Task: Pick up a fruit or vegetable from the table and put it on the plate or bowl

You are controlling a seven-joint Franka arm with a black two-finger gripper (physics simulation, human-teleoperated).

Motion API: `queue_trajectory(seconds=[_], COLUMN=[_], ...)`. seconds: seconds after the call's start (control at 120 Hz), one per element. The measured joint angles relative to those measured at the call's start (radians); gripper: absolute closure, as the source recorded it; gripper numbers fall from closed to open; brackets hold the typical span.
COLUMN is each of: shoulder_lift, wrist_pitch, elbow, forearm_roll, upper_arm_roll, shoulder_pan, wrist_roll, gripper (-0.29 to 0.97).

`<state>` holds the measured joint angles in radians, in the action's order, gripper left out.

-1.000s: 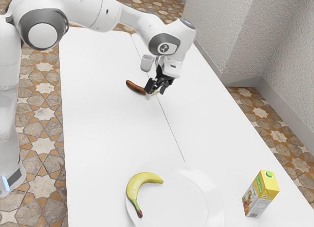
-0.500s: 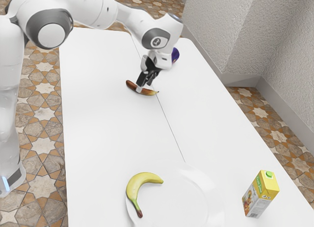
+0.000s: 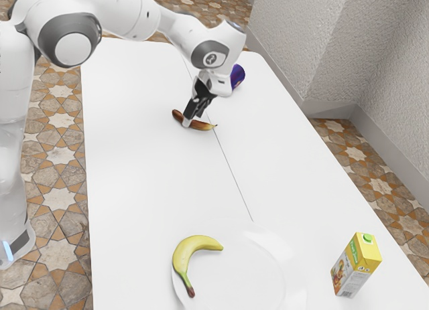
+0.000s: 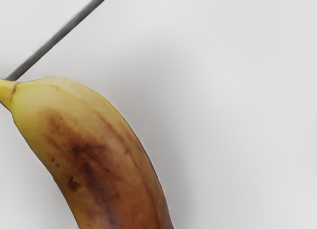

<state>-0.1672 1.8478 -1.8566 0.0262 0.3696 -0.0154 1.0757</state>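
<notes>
With gripper spread open, sits lower than a second ago, shifted from the tip toward the middle of the browned banana directly beneath, flat on the table. Looks lined up for closing. Leaves the plate far off, already carrying a yellow banana.

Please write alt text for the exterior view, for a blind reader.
A white robot arm has its black claw at a browned banana on a white table. Nearer, a yellow banana lies on a plate near a juice carton.
</notes>
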Motion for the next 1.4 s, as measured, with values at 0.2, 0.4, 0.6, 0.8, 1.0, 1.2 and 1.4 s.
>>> queue_trajectory(seconds=[0.2, 0.4, 0.6, 0.8, 1.0, 1.2, 1.4], shoulder_lift=[-0.016, -0.023, -0.023, -0.022, -0.022, -0.022, -0.010], wrist_pitch=[0.011, 0.021, 0.031, 0.038, 0.042, 0.045, 0.044], elbow=[-0.001, -0.002, -0.008, -0.009, -0.009, -0.007, 0.008], forearm_roll=[0.000, 0.000, 0.001, 0.001, 0.003, 0.006, 0.011], upper_arm_roll=[0.000, 0.000, 0.000, 0.000, 0.000, 0.000, 0.000], shoulder_pan=[0.006, 0.006, 0.002, 0.002, 0.003, 0.002, 0.000], wrist_roll=[-0.007, -0.011, -0.012, -0.012, -0.011, -0.011, -0.009], gripper=[0.00, 0.00, 0.12, 0.30, 0.48, 0.50, 0.52])
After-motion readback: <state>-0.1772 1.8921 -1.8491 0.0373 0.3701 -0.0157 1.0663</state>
